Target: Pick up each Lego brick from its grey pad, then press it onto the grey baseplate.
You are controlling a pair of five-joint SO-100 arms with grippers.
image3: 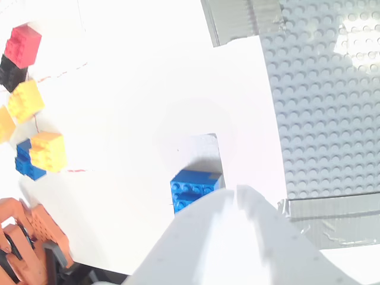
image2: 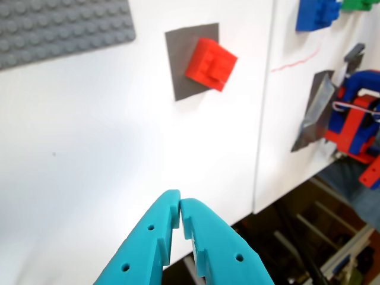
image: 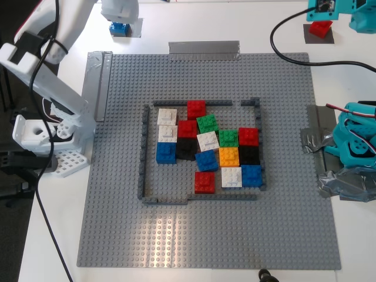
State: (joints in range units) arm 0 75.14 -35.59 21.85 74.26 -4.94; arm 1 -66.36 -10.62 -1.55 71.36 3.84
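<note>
Hovering near red brick (image2: pixel 211 63) on dark pad (image2: pixel 185 46) — first hand (image2: pixel 180 208) closed, empty; second hand (image3: pixel 237 199) over blue brick (image3: pixel 193 187), grip unclear.

Layout: baseplate mid-table, pads at its far corners

We see the baseplate (image: pixel 282 235) filling the middle, w/ a low wall (image: pixel 143 153) ringing a cluster of bricks (image: pixel 208 154) at its centre. One brick (image: pixel 120 27) sits on a pad (image: pixel 134 28) beyond the far corner at the exterior view's left; another brick (image: pixel 320 27) on a pad (image: pixel 326 37) beyond the far corner at the exterior view's right. Tape strip (image: pixel 204 50) lies on the far edge betw. them.
</note>
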